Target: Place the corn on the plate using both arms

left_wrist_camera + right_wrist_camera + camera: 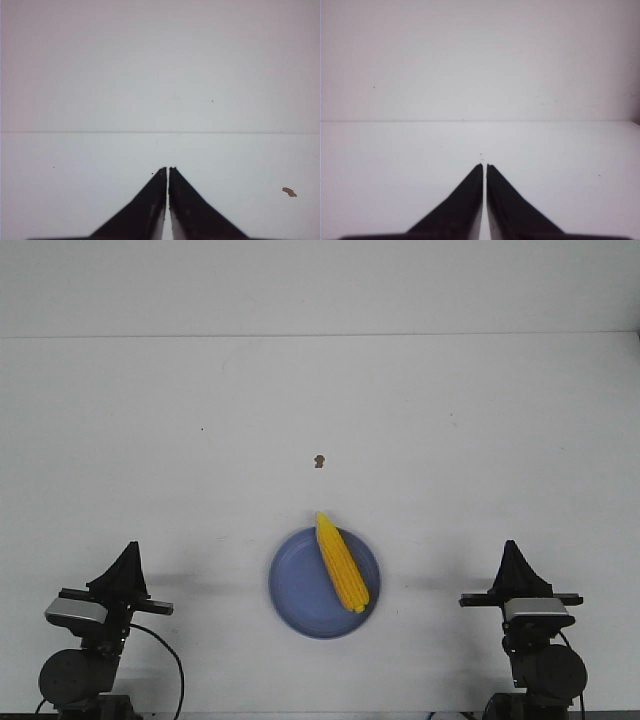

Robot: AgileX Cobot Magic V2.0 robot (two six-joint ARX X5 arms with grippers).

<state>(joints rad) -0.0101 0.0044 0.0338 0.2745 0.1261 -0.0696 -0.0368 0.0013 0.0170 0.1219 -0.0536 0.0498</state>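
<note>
Jaws pinched together on both sides, left gripper (167,170) and right gripper (484,166) holding nothing. The corn (341,562) lies across the plate (300,590), tip apparently overhanging the far rim. Job looks done!

The bare yellow corn (340,562) lies aslant on the round blue plate (298,592), its narrow tip just over the far rim. Both sit midway between the two arms' jaws, well apart from each, the left gripper (130,546) and right gripper (512,544) pinched together and holding nothing.
</note>
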